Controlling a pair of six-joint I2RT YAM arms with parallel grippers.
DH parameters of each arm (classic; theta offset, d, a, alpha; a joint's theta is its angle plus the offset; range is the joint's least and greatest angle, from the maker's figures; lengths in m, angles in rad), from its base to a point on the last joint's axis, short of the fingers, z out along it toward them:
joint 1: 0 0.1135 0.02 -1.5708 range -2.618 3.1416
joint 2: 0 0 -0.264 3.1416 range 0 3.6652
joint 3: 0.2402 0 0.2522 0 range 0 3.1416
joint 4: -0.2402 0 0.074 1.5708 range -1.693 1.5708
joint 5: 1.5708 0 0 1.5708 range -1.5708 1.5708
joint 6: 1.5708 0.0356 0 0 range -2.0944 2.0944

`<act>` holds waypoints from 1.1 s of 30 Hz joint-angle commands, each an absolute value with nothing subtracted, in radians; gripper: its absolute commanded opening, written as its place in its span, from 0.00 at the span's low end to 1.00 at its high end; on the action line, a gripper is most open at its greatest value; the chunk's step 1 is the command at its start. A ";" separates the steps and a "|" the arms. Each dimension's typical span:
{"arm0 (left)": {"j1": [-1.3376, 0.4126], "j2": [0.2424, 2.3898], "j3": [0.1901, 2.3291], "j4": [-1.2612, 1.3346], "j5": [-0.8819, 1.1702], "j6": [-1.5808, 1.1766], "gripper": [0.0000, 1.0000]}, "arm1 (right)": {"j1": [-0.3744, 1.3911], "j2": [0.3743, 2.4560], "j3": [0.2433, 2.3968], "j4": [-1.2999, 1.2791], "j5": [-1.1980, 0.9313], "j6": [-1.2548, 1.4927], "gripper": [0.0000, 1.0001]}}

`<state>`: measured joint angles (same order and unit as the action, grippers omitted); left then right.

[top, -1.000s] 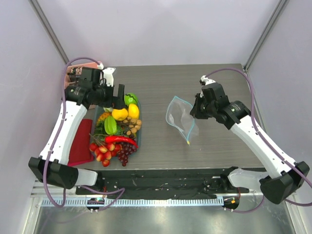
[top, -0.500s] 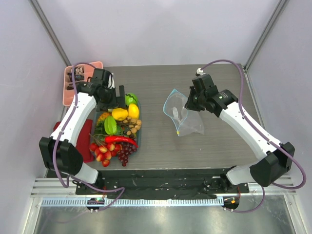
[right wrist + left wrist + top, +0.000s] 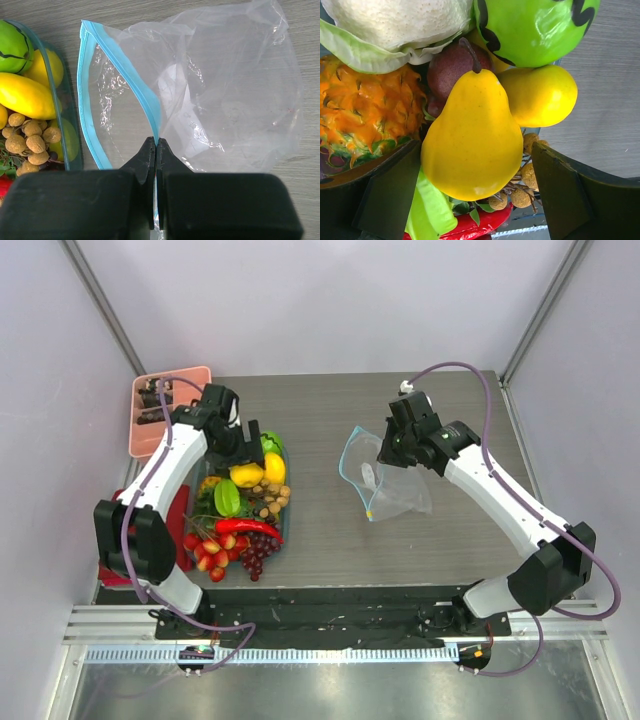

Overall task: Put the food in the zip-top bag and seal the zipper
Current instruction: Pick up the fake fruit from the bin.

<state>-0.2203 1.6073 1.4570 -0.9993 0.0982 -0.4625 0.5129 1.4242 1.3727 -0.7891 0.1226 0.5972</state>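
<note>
The food (image 3: 240, 502) is piled in a clear tub at the left. My left gripper (image 3: 245, 453) is open just above the pile, its fingers either side of a yellow pear (image 3: 472, 135). Next to the pear lie a lemon (image 3: 540, 95), a green fruit (image 3: 535, 30), brown nuts and a red chili. The zip-top bag (image 3: 398, 488) hangs from my right gripper above the table at centre right with its mouth gaping. My right gripper (image 3: 384, 457) is shut on the teal zipper (image 3: 127, 75), pinching one lip (image 3: 156, 142). The bag (image 3: 235, 100) holds no food.
A pink divided tray (image 3: 190, 374) stands at the back left corner. A dark red cloth (image 3: 180, 540) lies left of the tub, partly under my left arm. The tub's blue-tinted wall (image 3: 70, 125) is close to the bag's mouth.
My left gripper has moved down and right over the food pile. My right gripper has carried the bag's zipper edge a little left and back, and the bag has shifted with it.
</note>
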 commanded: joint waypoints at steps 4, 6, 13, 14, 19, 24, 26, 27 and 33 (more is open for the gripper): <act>-0.216 1.588 1.463 -0.999 0.117 -0.476 0.81 | 0.509 1.411 1.416 -0.742 0.094 0.627 0.01; -0.216 1.574 1.466 -1.008 0.127 -0.465 0.69 | 0.509 1.420 1.425 -0.746 0.075 0.629 0.01; -0.216 1.539 1.509 -1.061 0.126 -0.434 0.50 | 0.508 1.456 1.516 -0.779 0.014 0.595 0.01; -0.216 1.531 1.522 -1.066 0.120 -0.427 0.50 | 0.509 1.457 1.520 -0.778 0.012 0.591 0.01; -0.216 1.457 1.577 -1.060 0.103 -0.353 0.49 | 0.509 1.437 1.490 -0.732 -0.095 0.572 0.01; -0.221 1.319 1.575 -0.931 0.222 -0.327 0.43 | 0.509 1.420 1.422 -0.638 -0.239 0.621 0.01; -0.248 1.290 1.568 -0.824 0.286 -0.343 0.43 | 0.509 1.414 1.404 -0.599 -0.265 0.629 0.01; -0.268 1.272 1.568 -0.787 0.296 -0.348 0.43 | 0.508 1.414 1.401 -0.588 -0.302 0.629 0.01; -0.515 1.308 1.604 -0.565 0.259 -0.367 0.41 | 0.509 1.419 1.312 -0.470 -0.431 0.728 0.01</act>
<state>-0.3729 1.2678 1.5585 -0.7784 0.2359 -0.3603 0.5102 1.4528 1.3632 -0.6060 -0.3050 0.6415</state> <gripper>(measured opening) 0.725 0.021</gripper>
